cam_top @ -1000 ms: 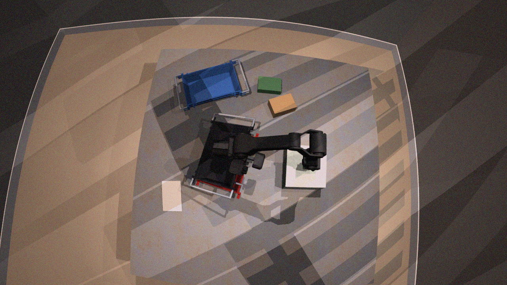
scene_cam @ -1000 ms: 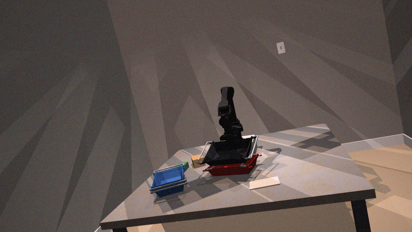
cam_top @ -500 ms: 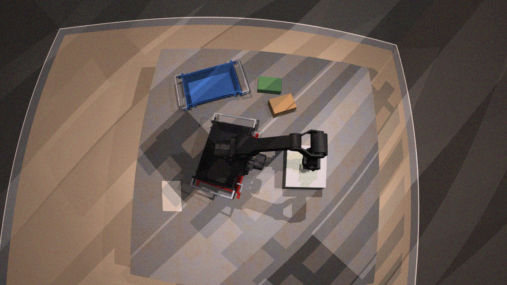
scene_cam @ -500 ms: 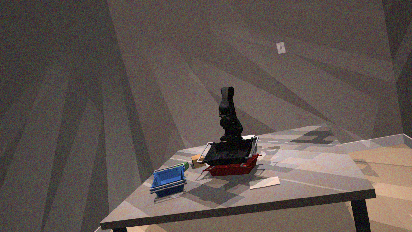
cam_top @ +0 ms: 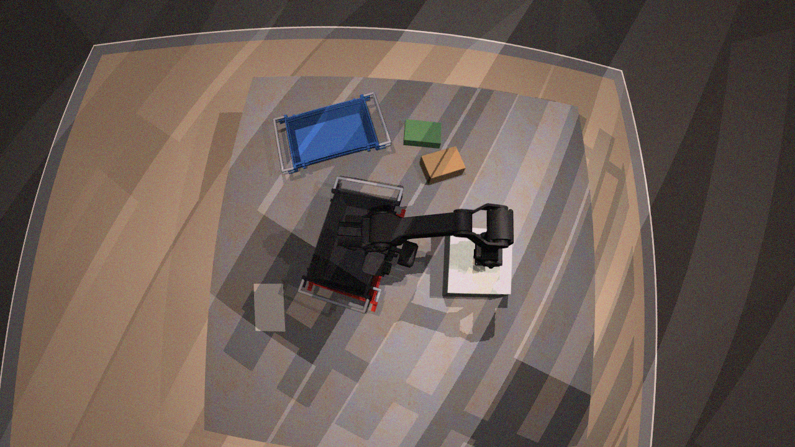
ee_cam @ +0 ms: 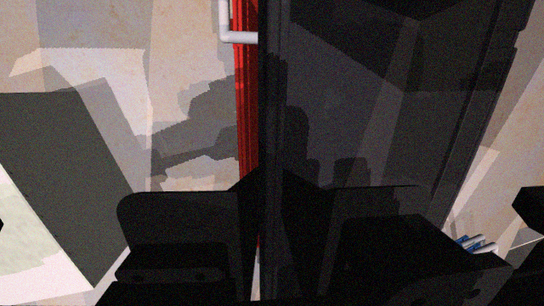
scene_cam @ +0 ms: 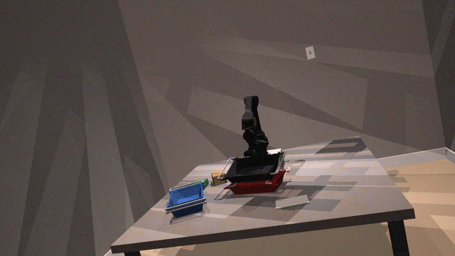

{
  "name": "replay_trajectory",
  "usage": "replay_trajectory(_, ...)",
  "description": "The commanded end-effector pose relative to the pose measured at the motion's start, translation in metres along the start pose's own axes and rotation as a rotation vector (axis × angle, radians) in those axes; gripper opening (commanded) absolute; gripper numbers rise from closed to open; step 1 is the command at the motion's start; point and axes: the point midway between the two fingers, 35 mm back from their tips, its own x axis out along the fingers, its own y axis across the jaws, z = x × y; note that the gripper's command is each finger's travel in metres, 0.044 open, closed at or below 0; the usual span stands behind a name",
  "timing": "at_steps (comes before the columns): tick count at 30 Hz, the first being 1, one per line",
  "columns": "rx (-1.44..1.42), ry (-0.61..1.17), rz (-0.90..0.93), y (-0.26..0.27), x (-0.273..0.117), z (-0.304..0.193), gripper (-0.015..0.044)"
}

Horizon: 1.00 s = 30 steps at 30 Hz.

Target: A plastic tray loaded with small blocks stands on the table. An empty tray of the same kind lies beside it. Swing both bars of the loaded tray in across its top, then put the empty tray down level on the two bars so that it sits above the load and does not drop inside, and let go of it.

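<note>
The black empty tray (cam_top: pixel 323 249) (scene_cam: pixel 251 178) (ee_cam: pixel 272 106) is over the red tray (cam_top: pixel 374 305) (scene_cam: pixel 254 188) (ee_cam: pixel 247 110), its own bars out past its ends. My gripper (ee_cam: pixel 269 172) is shut on the black tray's long wall nearest the arm base; its fingertips are hidden in the top and exterior views. One red-tray bar (scene_cam: pixel 234 185) (ee_cam: pixel 226 36) and the other bar (scene_cam: pixel 269 182) show ends over the rim, so both appear swung in. The blocks in the red tray are hidden. I cannot tell whether the black tray touches the bars or is level.
A blue tray (cam_top: pixel 333 133) (scene_cam: pixel 187 211) with its bars out stands beyond one end of the stack. A green block (cam_top: pixel 422 133) and an orange block (cam_top: pixel 443 164) (scene_cam: pixel 220 177) lie near it. A flat pale plate (cam_top: pixel 269 307) (scene_cam: pixel 292 202) lies on the other side. The arm stands on a white base block (cam_top: pixel 461 283).
</note>
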Motion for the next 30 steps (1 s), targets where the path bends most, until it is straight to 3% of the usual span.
replay_trajectory(1, 0.001, -0.002, 0.017, 0.005, 0.007, 0.000, 0.0000)
replay_trajectory(30, 0.001, -0.002, 0.018, 0.011, 0.021, 0.000, 0.0000)
